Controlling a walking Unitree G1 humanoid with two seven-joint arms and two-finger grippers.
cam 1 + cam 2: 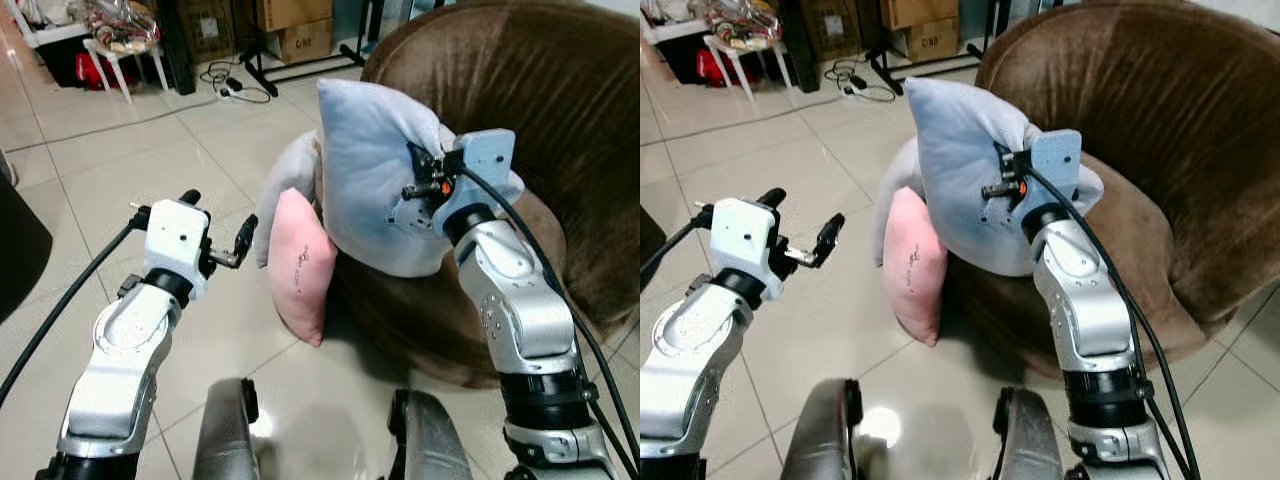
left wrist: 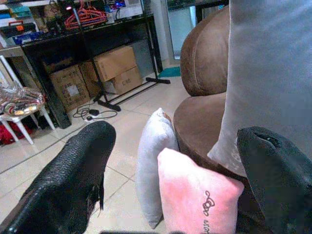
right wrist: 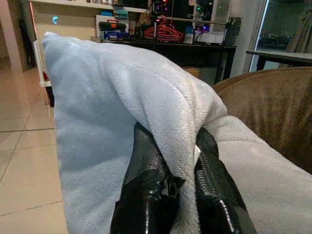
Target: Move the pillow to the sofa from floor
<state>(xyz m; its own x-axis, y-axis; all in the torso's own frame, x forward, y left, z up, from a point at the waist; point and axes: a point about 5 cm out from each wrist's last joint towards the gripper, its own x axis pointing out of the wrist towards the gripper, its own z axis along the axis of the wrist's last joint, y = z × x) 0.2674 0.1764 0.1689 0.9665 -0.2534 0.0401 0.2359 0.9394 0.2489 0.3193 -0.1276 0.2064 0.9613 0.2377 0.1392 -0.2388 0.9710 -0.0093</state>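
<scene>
I saw my right gripper (image 3: 170, 195) clenched on the blue pillow (image 1: 375, 170) over the brown sofa (image 1: 560, 130); left gripper (image 1: 218, 228) released; pink pillow's (image 1: 305, 265) script unreadable; tiled floor (image 1: 130, 170).

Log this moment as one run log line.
right tool: shut on blue pillow, over sofa | left tool: open, idle | pink pillow: on floor, against sofa

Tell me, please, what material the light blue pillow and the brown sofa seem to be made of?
Light blue pillow: apparently soft fleece or plush, matte, fuzzy nap, bunching between the right gripper fingers. Brown sofa: probably velvet or suede-like fabric, with streaky light and dark sheen.
</scene>
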